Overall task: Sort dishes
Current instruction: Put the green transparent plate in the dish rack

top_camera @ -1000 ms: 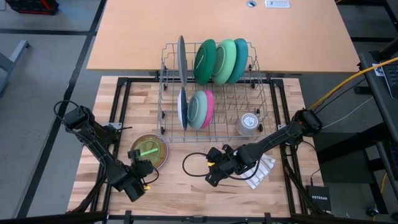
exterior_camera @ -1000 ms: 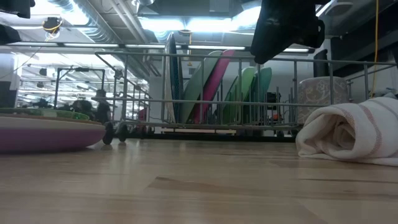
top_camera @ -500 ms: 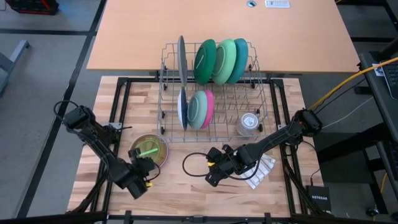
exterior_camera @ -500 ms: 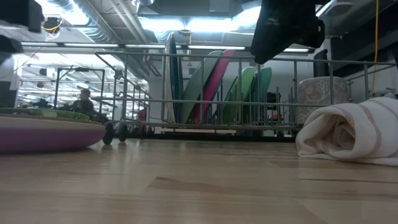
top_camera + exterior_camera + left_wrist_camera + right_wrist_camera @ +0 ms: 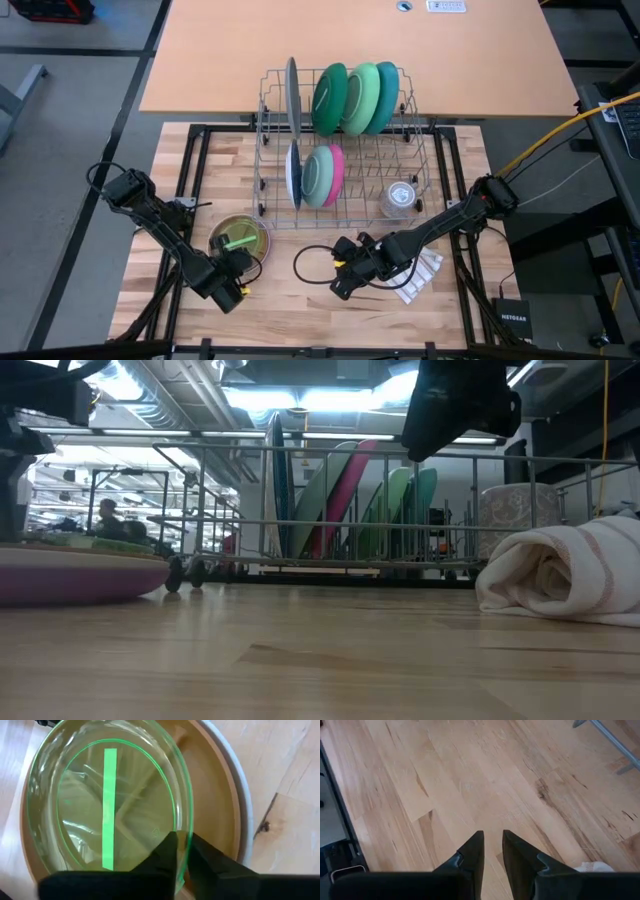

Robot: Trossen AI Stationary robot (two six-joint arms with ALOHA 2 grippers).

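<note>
Left gripper (image 5: 181, 851) pinches the rim of a clear green plate (image 5: 107, 805) with a bright green stripe, atop a brown plate (image 5: 210, 795) at 7 o'clock on the table (image 5: 290, 300). Right gripper (image 5: 492, 851), fingers slightly apart and empty, waits at 6 o'clock below the rack (image 5: 340, 140) of upright dishes. "NETGEAR" marks a black box (image 5: 518, 320).

Bare desk (image 5: 290, 295) lies open along the front edge between both arms. At twelve o'clock the wire rack (image 5: 345, 150) walls off the back; a black cable loop (image 5: 310, 262) lies before it, and the rolled cloth (image 5: 420, 275) blocks four o'clock.
</note>
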